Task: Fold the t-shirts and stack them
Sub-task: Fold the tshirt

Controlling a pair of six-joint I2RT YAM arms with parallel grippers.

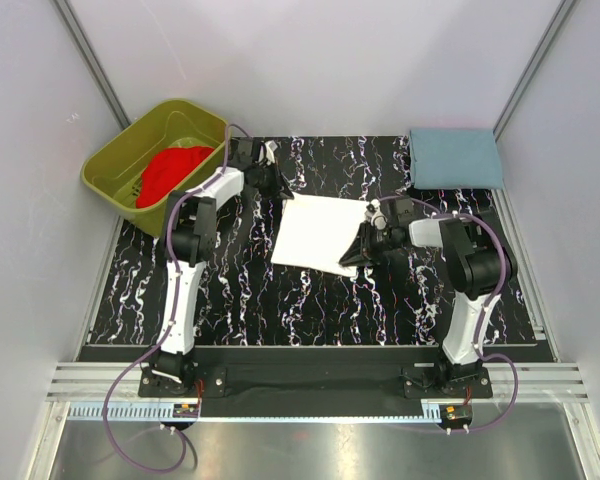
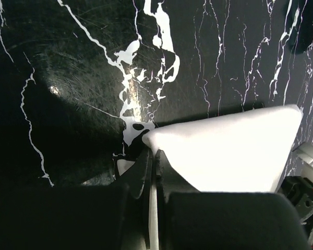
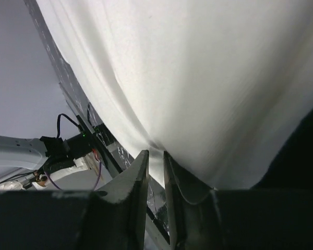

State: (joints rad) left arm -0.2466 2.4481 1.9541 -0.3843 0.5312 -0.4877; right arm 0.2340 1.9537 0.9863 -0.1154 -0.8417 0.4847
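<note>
Both claws pinched on opposite corners of the white t-shirt

The plain white cloth t-shirt point(image 1: 320, 232) lay as a flat folded panel in the middle of the black white-veined marble-pattern table point(image 1: 230, 290). The left gripper point(image 1: 277, 185) was clamped narrow on its far-left corner, and the right gripper point(image 1: 355, 255) was nipped onto its near-right corner, where the cloth was lifted slightly. The bright red cloth t-shirt point(image 1: 172, 170) sat crumpled inside the olive-green plastic tub point(image 1: 128, 138) at far left. A folded blue-grey cloth point(image 1: 455, 158) rested at far right.
</note>
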